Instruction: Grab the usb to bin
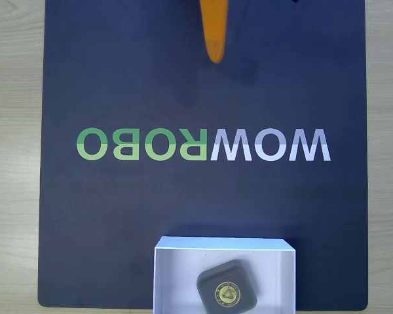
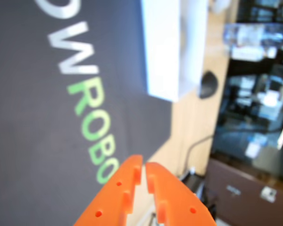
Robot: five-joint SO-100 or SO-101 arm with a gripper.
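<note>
Lying flat inside the bin (image 1: 177, 278), the usb (image 1: 226, 292) is seen in the fixed view with its gold round emblem facing up, turned at a slight angle to the walls and placed about midway between the left and right walls. None of the walls is touched by it, as far as can be told. The bin is set at the bottom edge of the dark mat (image 1: 118, 85), below the printed lettering (image 1: 203, 144), which reads upside down from this camera. The mat is laid on a pale wooden table (image 1: 13, 131).

At the top of the fixed view the orange gripper (image 1: 215, 59) is seen pointing down, well apart from the bin and the usb. In the wrist view the gripper (image 2: 144, 165) is shown from behind, its two fingertips brought together with only a thin slit between them and nothing held. The bin (image 2: 167, 52) is blurred in that view, near the mat's edge.
</note>
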